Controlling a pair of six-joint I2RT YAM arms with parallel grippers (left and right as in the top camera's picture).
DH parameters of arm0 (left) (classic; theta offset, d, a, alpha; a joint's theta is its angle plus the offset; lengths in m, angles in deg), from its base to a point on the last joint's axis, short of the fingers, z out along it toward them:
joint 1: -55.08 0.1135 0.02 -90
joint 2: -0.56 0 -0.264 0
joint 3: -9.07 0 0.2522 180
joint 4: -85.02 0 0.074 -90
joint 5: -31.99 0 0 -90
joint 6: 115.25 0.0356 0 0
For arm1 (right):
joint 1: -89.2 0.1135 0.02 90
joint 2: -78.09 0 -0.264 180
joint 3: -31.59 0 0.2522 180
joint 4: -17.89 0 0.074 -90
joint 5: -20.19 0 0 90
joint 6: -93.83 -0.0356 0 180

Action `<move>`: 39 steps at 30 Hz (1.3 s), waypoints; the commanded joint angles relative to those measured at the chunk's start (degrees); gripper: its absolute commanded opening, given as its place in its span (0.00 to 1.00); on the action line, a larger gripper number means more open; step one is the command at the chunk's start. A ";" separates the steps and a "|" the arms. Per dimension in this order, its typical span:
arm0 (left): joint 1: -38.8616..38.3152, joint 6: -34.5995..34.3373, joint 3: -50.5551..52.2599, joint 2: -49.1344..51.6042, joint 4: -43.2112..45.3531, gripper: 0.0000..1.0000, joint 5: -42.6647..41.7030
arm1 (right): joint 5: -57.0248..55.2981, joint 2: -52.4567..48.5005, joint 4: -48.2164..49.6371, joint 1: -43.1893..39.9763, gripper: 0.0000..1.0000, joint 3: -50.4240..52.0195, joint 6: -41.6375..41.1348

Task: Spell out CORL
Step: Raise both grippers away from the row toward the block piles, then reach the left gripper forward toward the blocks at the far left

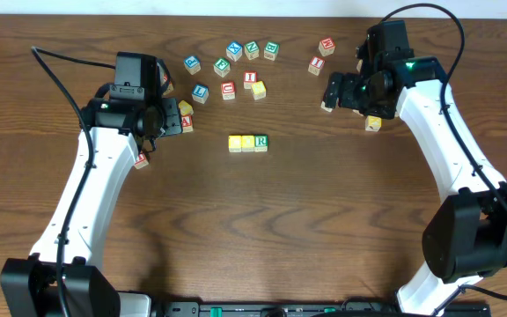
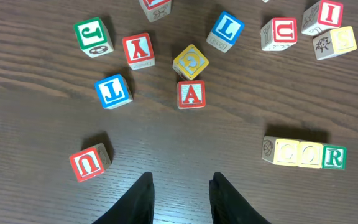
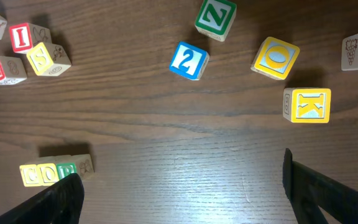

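Our left claw hangs part-spread and empty; the right claw gapes wide. Beyond, on the counter, the blue L cube sits well apart from the C-O-R row. We judge it light, rigid wood, and we'd pinch opposite flat sides.

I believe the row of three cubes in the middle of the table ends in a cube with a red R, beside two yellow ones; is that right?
Not quite: the letter on the R cube is green, not red, as the left wrist view shows. Otherwise yes: it ends the three-cube row, beside the yellow C cube and yellow O cube.
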 commanded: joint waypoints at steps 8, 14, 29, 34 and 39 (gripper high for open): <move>0.24 -1.16 -0.96 0.09 -0.52 0.30 0.31 | -0.28 1.05 -0.24 -0.09 0.98 0.13 1.09; 0.24 -1.16 -1.33 0.11 3.52 0.30 0.28 | -0.28 1.05 -0.39 -0.09 0.98 0.13 1.09; -1.25 6.73 -34.71 26.34 -9.57 0.69 0.11 | -0.26 1.05 -0.72 -0.09 0.98 0.13 1.27; -2.80 12.57 -35.63 32.79 -6.54 0.69 0.17 | -0.24 1.05 -0.85 -0.07 0.98 0.13 1.25; -3.04 13.79 -35.63 37.29 -4.09 0.64 0.13 | -0.24 1.05 -0.87 -0.07 0.98 0.13 1.25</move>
